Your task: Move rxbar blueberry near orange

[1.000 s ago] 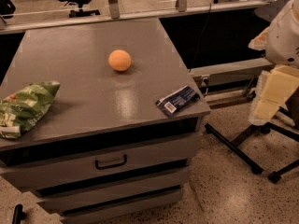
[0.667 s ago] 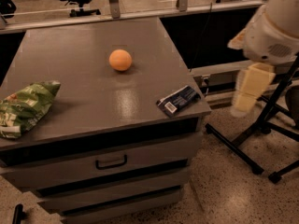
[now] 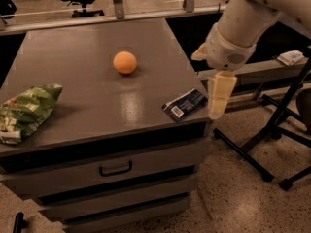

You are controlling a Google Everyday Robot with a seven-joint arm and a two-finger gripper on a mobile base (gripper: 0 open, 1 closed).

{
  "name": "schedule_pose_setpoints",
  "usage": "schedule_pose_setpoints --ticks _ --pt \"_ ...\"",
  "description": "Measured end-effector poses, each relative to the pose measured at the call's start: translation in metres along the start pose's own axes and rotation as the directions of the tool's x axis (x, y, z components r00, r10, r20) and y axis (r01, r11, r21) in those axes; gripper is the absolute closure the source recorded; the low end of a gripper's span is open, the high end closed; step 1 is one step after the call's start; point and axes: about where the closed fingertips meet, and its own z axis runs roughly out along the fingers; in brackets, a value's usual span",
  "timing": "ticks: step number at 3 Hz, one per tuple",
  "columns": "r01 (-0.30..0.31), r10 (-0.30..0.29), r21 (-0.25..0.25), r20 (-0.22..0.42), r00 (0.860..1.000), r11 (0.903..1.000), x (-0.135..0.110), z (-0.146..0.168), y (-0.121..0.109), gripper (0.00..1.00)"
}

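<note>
The rxbar blueberry [image 3: 185, 104]: it lies flat on the drawer cabinet [image 3: 82, 76], at the near right edge, with the barcode patch up (one end is close to the edge, so I can reach it from my side).
The orange [image 3: 125, 62]: it is farther and to the left, well apart from the bar; this is the goal place.
My gripper [image 3: 218, 95]: it hangs just beside the right end of the bar, placed to come over it. It is fully open; it has hold of nothing.
The green chip bag [image 3: 25, 111]: it is at the near left, out of my way.
The step, as I judge: approach for the grasp; carrying is not yet begun.
</note>
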Motion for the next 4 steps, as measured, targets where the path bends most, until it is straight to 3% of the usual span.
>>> schedule_pose_setpoints --ticks 1,2,4 --pt "0.098 -0.096 -0.098 0.019 0.995 0.9904 -0.014 0.043 -0.008 0.0" --pt "0.139 -0.133 -0.148 0.051 0.99 0.9792 -0.019 0.075 -0.017 0.24" --pt "0.153 -0.145 -0.16 0.061 0.988 0.9753 -0.021 0.08 -0.022 0.7"
